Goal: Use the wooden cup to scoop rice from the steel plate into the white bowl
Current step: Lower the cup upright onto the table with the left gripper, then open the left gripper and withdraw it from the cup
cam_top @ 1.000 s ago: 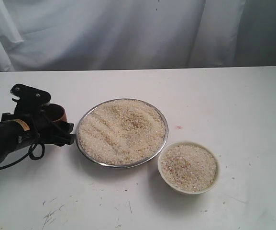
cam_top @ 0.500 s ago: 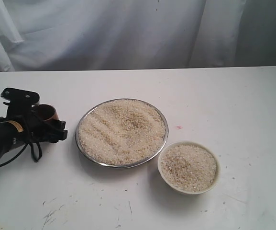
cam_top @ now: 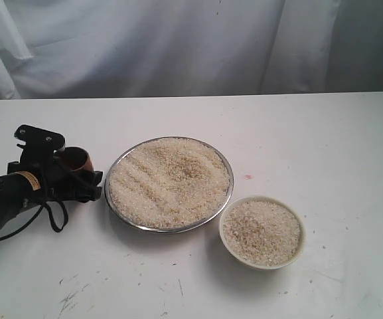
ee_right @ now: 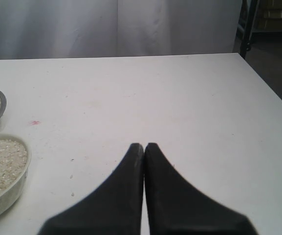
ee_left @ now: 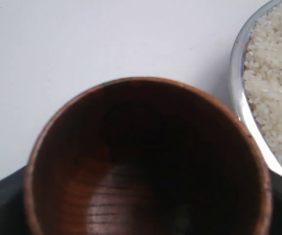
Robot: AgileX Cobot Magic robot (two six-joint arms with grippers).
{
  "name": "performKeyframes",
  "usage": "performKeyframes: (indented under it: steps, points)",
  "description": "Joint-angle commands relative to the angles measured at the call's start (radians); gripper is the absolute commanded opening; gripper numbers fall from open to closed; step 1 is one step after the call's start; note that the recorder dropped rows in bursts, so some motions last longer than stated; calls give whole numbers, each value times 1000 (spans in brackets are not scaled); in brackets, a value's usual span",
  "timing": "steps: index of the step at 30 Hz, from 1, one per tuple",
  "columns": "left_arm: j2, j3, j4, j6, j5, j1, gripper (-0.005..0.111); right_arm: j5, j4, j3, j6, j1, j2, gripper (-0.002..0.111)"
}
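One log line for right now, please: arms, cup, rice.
left gripper: holding wooden cup, empty, beside steel plate | right gripper: shut, empty | rice: in plate and white bowl

The steel plate (cam_top: 171, 230) sits mid-counter (cam_top: 310, 133), with rice (cam_top: 170, 181) heaped in it. The white bowl (cam_top: 264, 264) lies right of it and nearer the front, just beside the plate rim, also holding rice. The wooden cup (cam_top: 78, 158) is left of the plate, just beside its rim, in the left tool (cam_top: 77, 169).
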Motion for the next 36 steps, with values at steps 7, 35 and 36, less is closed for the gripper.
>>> performKeyframes:
  steps: [7,35,36]
  points:
    - [-1,-6,1,-22,-27,2,34,-6,3,4,0,1,3,0]
    - [-273,-6,-66,-104,-33,2,92,-6,3,4,0,1,3,0]
    - [-304,-6,-66,-104,-15,2,89,-6,3,4,0,1,3,0]
